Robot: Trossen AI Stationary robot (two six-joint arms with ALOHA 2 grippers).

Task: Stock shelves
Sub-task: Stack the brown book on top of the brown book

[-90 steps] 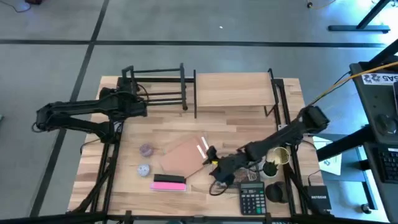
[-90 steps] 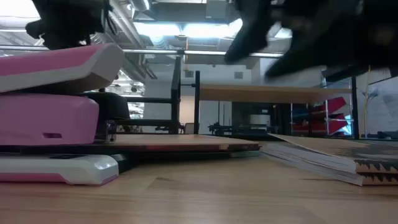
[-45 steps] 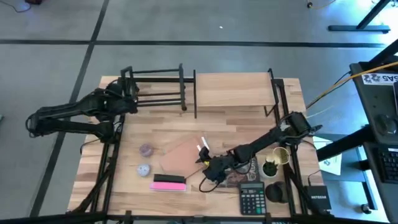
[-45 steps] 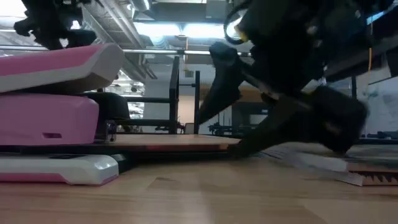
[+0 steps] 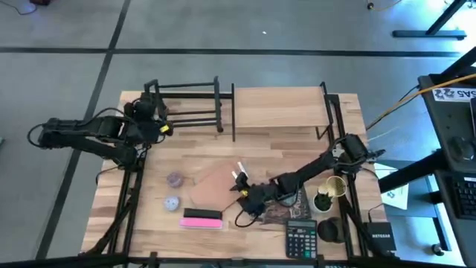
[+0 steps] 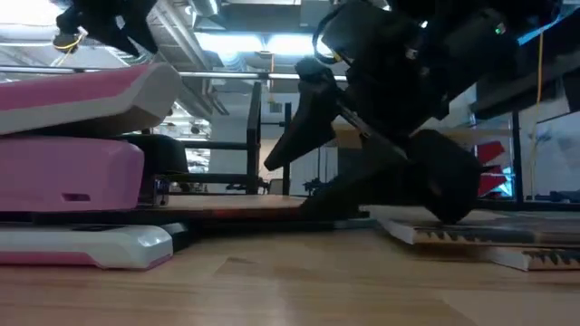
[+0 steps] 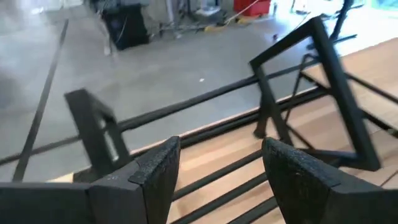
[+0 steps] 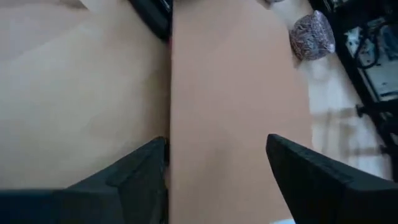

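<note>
Shelves stand along the far edge of the counter: the low black metal-bar rack and, just beside it toward the right arm's side, the single-board wood shelf. Both look unstocked from above. Taking the wood shelf as landmark: a flat brown book or pad lies on the counter nearer the front edge, well apart from the shelf; a pink stapler sits closer still to the front edge, two small round items beside the book, a calculator and a cup toward the right arm's side. Right gripper is low at the edge of the brown book; its wrist view shows the jaws apart with the brown cover between the fingers, not clamped. Left gripper hovers over the black rack, well away from the book, jaws apart, empty. Judged step: reaching to pick up the book, first item for stocking. Next move calls for getting one finger under the cover edge, closing, then lifting clear before carrying toward the shelf. Risk: thin flat book may slide instead of lifting.
</note>
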